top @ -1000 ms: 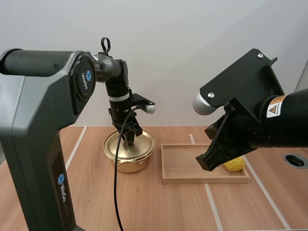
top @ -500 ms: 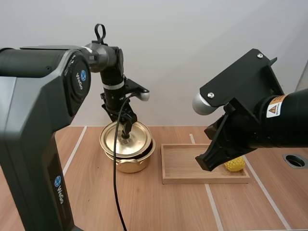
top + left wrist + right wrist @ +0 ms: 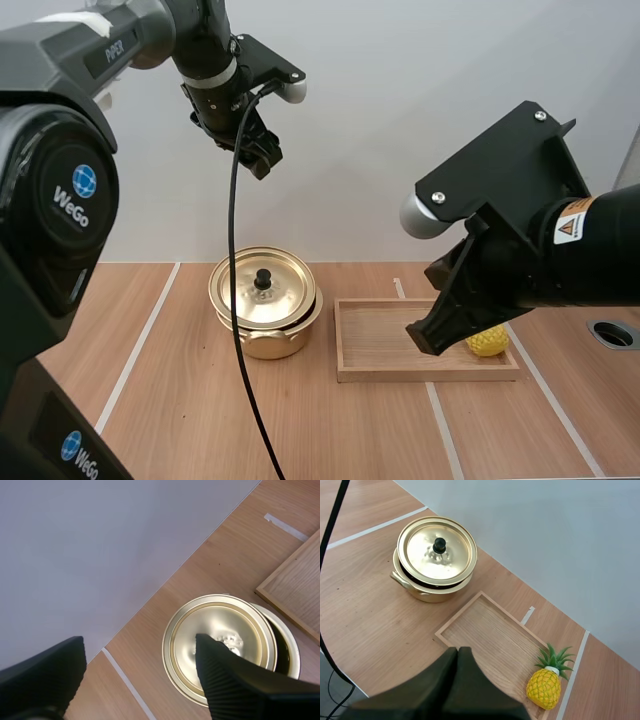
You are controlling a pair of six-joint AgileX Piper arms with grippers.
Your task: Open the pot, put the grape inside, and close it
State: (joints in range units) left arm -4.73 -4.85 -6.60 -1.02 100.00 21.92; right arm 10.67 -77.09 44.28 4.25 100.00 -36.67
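The pot (image 3: 268, 337) stands on the tabletop (image 3: 350, 430) toward its far edge, just beside the left end of the wooden tray (image 3: 490, 635). Its lid (image 3: 262, 292) is on it but skewed. It has slid away from the tray, so a dark crescent of the pot's mouth is open on the tray side, as the left wrist view shows. The black knob (image 3: 263, 281) is bare.

A second ago the left gripper (image 3: 260, 157) was down on that knob, and half a second ago the lid was tipped up under it. Now that gripper is high above the pot, its fingers spread wide with nothing between them. The lid seems to have slipped or been let go without coming away, so the pot is not properly open and the opening step probably needs a fresh grasp on the knob.

The fruit in view is a yellow toy pineapple (image 3: 544, 687), not a grape. It stands at the right end of the tray, well apart from the pot. The right gripper (image 3: 458, 655) hangs over the tray's near edge with its fingers pressed together as one wedge, holding nothing.
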